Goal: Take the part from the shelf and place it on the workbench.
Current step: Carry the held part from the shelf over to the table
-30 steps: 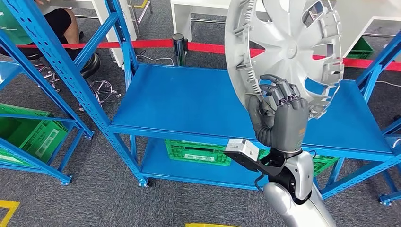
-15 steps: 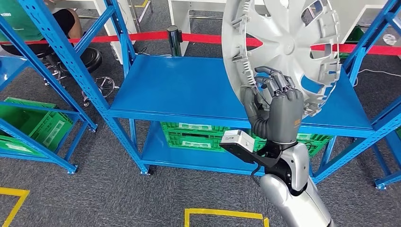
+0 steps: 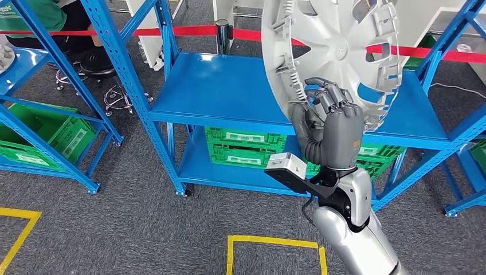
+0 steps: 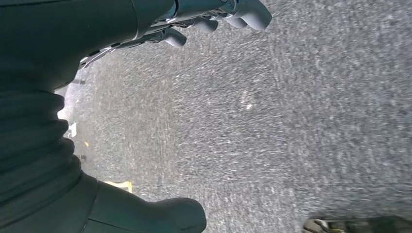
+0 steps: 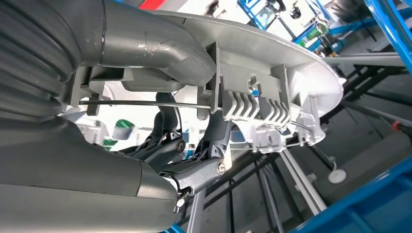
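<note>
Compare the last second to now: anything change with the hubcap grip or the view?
The whole head view shifted: the camera moved, the blue metal shelf sits differently in frame and a yellow floor marking came into view. The right hand still holds the silver plastic hubcap upright by its rim, grip unchanged.

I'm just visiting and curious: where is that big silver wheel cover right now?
In the head view the wheel cover is held upright in the robot's right hand, right of centre, lifted above the blue shelf.
</note>
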Controlling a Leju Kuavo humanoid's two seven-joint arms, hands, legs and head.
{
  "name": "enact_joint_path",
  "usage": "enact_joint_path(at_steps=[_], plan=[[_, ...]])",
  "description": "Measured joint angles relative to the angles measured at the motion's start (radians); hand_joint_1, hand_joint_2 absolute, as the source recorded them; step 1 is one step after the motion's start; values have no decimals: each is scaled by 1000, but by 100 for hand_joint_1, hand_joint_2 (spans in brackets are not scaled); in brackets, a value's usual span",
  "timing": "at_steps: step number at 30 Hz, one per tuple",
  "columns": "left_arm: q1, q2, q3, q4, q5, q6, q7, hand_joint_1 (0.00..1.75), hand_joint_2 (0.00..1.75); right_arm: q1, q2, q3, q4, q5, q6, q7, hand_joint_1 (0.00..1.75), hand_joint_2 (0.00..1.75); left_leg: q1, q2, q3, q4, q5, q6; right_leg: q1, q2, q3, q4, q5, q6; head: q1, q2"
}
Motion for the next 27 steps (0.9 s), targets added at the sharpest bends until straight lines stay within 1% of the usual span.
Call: enact_joint_path(at_steps=[1, 2, 3, 4, 5, 6, 7, 8, 9, 10, 11, 12, 13, 14, 15, 16, 17, 18, 19, 20, 21, 22, 23, 24, 25, 26, 27], plan=[[-1, 0, 0, 0, -2, 0, 0, 0, 175, -1, 3, 0, 0, 0, 0, 1, 175, 175, -2, -1, -12, 3, 10, -3, 6, -1, 59, -79, -1, -10, 0, 0], [-1, 0, 0, 0, -4, 0, -1, 0, 175, -1, 6, 1, 0, 2, 0, 4, 175, 175, -3, -1, -18, 4, 20, -8, 12, -2, 102, -142, -9, -16, -1, 0], [-2, 0, 0, 0, -7, 0, -2, 0, 175, 0, 8, 1, 0, 5, -1, 8, 175, 175, -3, -1, -20, 4, 30, -13, 15, -3, 127, -185, -22, -21, 1, 0], [-2, 1, 0, 0, -10, 0, -3, 0, 175, 3, 10, 2, 0, 9, -2, 12, 175, 175, -2, -1, -21, 0, 40, -19, 18, -3, 133, -204, -24, -25, 3, 0], [-2, 2, 0, 0, -12, 0, -4, 0, 175, 5, 10, 2, 0, 13, -3, 16, 175, 175, -2, -1, -21, -6, 51, -26, 16, -4, 124, -206, -13, -29, 6, 0], [-2, 4, 0, 0, -14, -1, -4, 0, 175, 6, 11, 2, 0, 17, -4, 18, 175, 175, -1, -1, -26, -6, 49, -32, 13, -4, 116, -210, -1, -35, 8, 0], [-2, 5, 0, 0, -14, -1, -4, 0, 175, 6, 13, 2, 0, 19, -4, 20, 175, 175, -1, -2, -34, 6, 28, -38, 10, -4, 105, -213, 14, -41, 7, 0], [-1, 6, 0, 0, -14, -1, -4, 0, 175, 6, 15, 2, 0, 21, -4, 21, 175, 175, 1, -3, -46, 37, -13, -45, 5, -5, 92, -217, 31, -45, 6, 0], [-2, 7, 0, 0, -14, -2, -4, 0, 175, 7, 16, 2, 0, 22, -5, 21, 175, 175, 5, -3, -60, 89, -68, -52, 2, -4, 77, -217, 45, -47, 4, 0], [-3, 8, 0, 0, -14, -2, -4, 0, 175, 8, 18, 2, 0, 22, -5, 21, 175, 175, 10, -3, -72, 154, -120, -60, 1, -4, 61, -216, 58, -47, 3, 0], [-4, 9, 0, 0, -14, -2, -4, 0, 175, 10, 18, 2, 0, 22, -5, 22, 175, 175, 14, -3, -79, 218, -152, -67, 0, -5, 45, -215, 71, -44, 3, 0], [-5, 10, 0, 0, -15, -2, -4, 0, 175, 13, 18, 2, 0, 22, -5, 22, 175, 175, 19, -3, -78, 264, -159, -72, -2, -5, 30, -214, 84, -41, 3, 0], [-5, 11, 0, 0, -16, -2, -4, 0, 175, 16, 18, 2, 0, 23, -5, 24, 175, 175, 22, -3, -61, 280, -146, -77, -3, -6, 14, -212, 97, -37, 3, 0], [-6, 11, 0, 0, -18, -3, -3, 0, 175, 19, 18, 2, 0, 25, -5, 27, 175, 175, 26, -3, -26, 257, -121, -80, -6, -7, -2, -210, 109, -33, 3, 0], [-7, 12, 0, -1, -20, -5, -3, 0, 175, 20, 18, 2, -1, 29, -5, 31, 175, 175, 29, -3, 24, 204, -101, -82, -8, -7, -17, -207, 120, -27, 2, 0], [-9, 12, 0, -2, -22, -7, -2, 0, 175, 22, 18, 2, -2, 34, -5, 35, 175, 175, 30, -4, 85, 126, -103, -84, -9, -7, -30, -204, 130, -21, 2, 0], [-12, 12, 0, -3, -24, -9, -1, 0, 175, 24, 18, 2, -3, 39, -5, 38, 175, 175, 29, -6, 132, 59, -113, -78, -10, -8, -38, -203, 140, -14, 2, 0], [-13, 12, -1, -3, -23, -11, 0, 0, 175, 26, 19, 2, -4, 45, -5, 40, 175, 175, 26, -8, 160, 12, -128, -70, -10, -8, -43, -202, 150, -7, 3, 0], [-14, 12, -1, -4, -21, -11, 0, 0, 175, 28, 20, 2, -5, 51, -3, 41, 175, 175, 22, -10, 171, -15, -138, -60, -10, -8, -45, -204, 160, 0, 4, 0], [-12, 13, -1, -4, -17, -11, 1, 0, 175, 29, 21, 3, -5, 56, -1, 41, 175, 175, 19, -10, 163, -16, -132, -46, -12, -8, -47, -208, 170, 8, 4, 0], [-10, 13, -1, -4, -13, -11, 1, 0, 175, 31, 22, 3, -5, 60, 2, 41, 175, 175, 18, -7, 155, -19, -124, -35, -15, -7, -51, -208, 171, 15, 4, 0], [-7, 13, -1, -4, -9, -12, 1, 0, 175, 32, 22, 3, -5, 62, 6, 41, 175, 175, 17, -4, 146, -19, -112, -24, -17, -5, -60, -195, 151, 20, 5, 0], [-5, 13, 0, -4, -7, -12, 0, 0, 175, 33, 22, 3, -5, 63, 10, 40, 175, 175, 18, -1, 134, -21, -99, -14, -18, -4, -73, -165, 113, 23, 5, 0], [-3, 14, 0, -4, -5, -12, -2, 0, 175, 33, 22, 3, -5, 61, 12, 39, 175, 175, 18, 2, 120, -21, -85, -7, -18, -3, -90, -114, 57, 25, 6, 0], [-1, 14, 0, -4, -3, -12, -4, 0, 175, 33, 22, 3, -5, 58, 14, 35, 175, 175, 16, 2, 103, -20, -71, -2, -17, -3, -107, -48, 1, 26, 7, 0], [0, 15, 0, -4, 0, -12, -6, 0, 175, 33, 22, 3, -3, 53, 14, 31, 175, 175, 14, 3, 85, -19, -57, 0, -16, -3, -119, 18, -37, 26, 8, 0], [2, 15, 0, -4, 2, -12, -8, 0, 175, 33, 21, 4, -1, 46, 14, 26, 175, 175, 11, 3, 66, -17, -44, 1, -14, -3, -121, 68, -51, 25, 8, 0]])
